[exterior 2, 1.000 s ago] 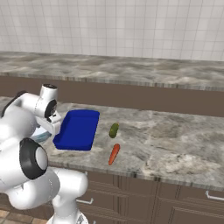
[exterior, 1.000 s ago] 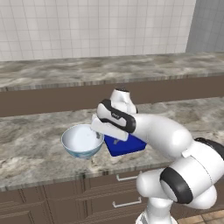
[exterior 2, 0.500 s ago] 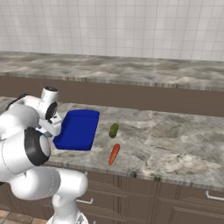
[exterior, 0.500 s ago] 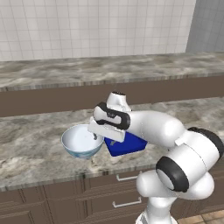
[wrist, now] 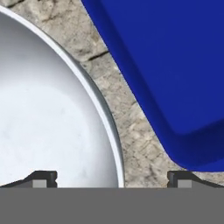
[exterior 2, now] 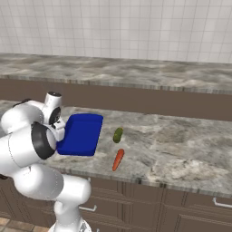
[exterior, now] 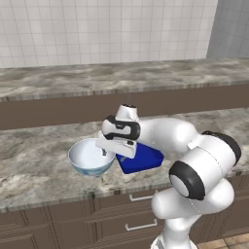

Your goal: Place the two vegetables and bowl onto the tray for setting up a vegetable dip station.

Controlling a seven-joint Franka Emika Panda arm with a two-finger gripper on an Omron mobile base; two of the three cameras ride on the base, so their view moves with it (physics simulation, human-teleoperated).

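At the left of the left base view sits the bowl [exterior: 90, 156], round and deep, white inside with a pale bluish-grey outside, resting on the grey marbled tabletop [exterior: 34, 165] near its front edge. Just right of it the claw [exterior: 108, 151] hangs over the bowl's rim, released, its fingers spread wide with the rim between them, as the hand view shows with the bowl [wrist: 48, 118] at left and the tray [wrist: 175, 65] at right. The bright blue tray [exterior: 141, 158] lies right of the bowl. The right base view adds the dark green cucumber [exterior 2: 118, 134] and the orange carrot [exterior 2: 118, 159], both right of the tray [exterior 2: 81, 133], at centre frame.
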